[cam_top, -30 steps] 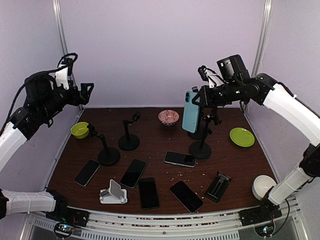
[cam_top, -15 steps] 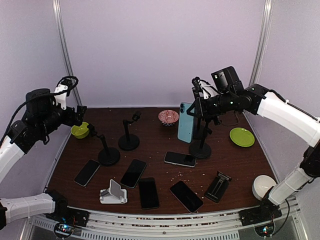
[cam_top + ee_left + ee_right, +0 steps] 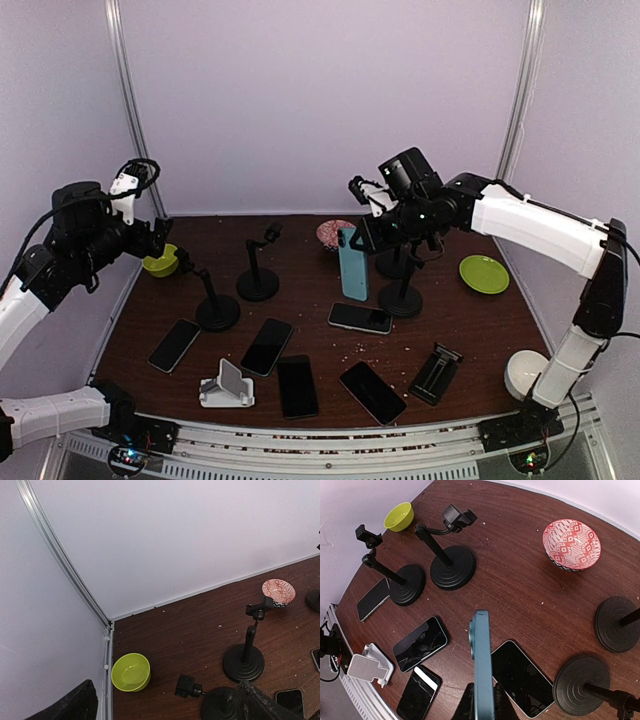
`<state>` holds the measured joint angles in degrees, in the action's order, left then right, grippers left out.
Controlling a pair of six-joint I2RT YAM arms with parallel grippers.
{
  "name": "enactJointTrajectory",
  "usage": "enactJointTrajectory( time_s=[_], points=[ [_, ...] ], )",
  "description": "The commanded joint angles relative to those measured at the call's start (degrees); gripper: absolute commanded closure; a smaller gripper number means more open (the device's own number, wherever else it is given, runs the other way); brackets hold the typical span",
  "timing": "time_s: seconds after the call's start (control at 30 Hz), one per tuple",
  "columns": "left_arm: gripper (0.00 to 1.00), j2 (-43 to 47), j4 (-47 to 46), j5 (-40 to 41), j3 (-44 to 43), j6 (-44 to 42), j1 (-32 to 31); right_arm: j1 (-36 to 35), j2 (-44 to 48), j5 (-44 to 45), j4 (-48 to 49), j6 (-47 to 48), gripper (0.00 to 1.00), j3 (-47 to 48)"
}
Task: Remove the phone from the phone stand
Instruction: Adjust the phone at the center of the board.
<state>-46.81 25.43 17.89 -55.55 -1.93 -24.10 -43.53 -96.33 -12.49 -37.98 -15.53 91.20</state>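
A teal phone (image 3: 352,264) hangs upright in the air over the table's middle, and my right gripper (image 3: 364,236) is shut on its upper end. In the right wrist view the phone (image 3: 482,660) shows edge-on, with a finger (image 3: 468,706) pressed against either side. It is clear of the black phone stand (image 3: 401,297), which stands just to its right with its clamp bare. That stand's round base (image 3: 583,684) shows beside a second base (image 3: 618,624). My left gripper (image 3: 163,236) is raised at the far left, open, with nothing between its fingers (image 3: 71,706).
Several phones lie flat on the brown table, one (image 3: 521,678) right under the held phone. Two black stands (image 3: 217,310) (image 3: 258,283) are left of centre. Also here: a green bowl (image 3: 160,261), a patterned bowl (image 3: 336,233), a green plate (image 3: 483,273), a white stand (image 3: 225,386), a folded black stand (image 3: 435,373).
My right gripper has carried the teal phone left and down, away from the stand. The left arm dropped a little, then held still.
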Motion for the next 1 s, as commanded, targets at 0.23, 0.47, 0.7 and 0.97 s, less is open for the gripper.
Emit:
enactJointTrajectory(
  time_s=[0.23,0.47,0.7,0.97],
  points=[
    [0.03,0.31,-0.78,-1.39,0.44,-1.14,0.12,0.68,-3.33,4.23,-1.66,0.06,1.00,4.53],
    [0.03,0.31,-0.73,-2.04,0.40,-1.23,0.15,2.61,-5.78,7.22,-6.11,-0.85,1.00,6.39],
    [0.03,0.27,-0.65,-2.22,0.35,-1.33,0.06,2.98,-8.09,8.36,-8.91,-0.64,1.00,8.27],
    [0.03,0.08,-0.65,-2.51,0.36,-1.57,0.17,3.60,-10.73,9.22,-10.99,-0.21,1.00,9.62]
  ],
)
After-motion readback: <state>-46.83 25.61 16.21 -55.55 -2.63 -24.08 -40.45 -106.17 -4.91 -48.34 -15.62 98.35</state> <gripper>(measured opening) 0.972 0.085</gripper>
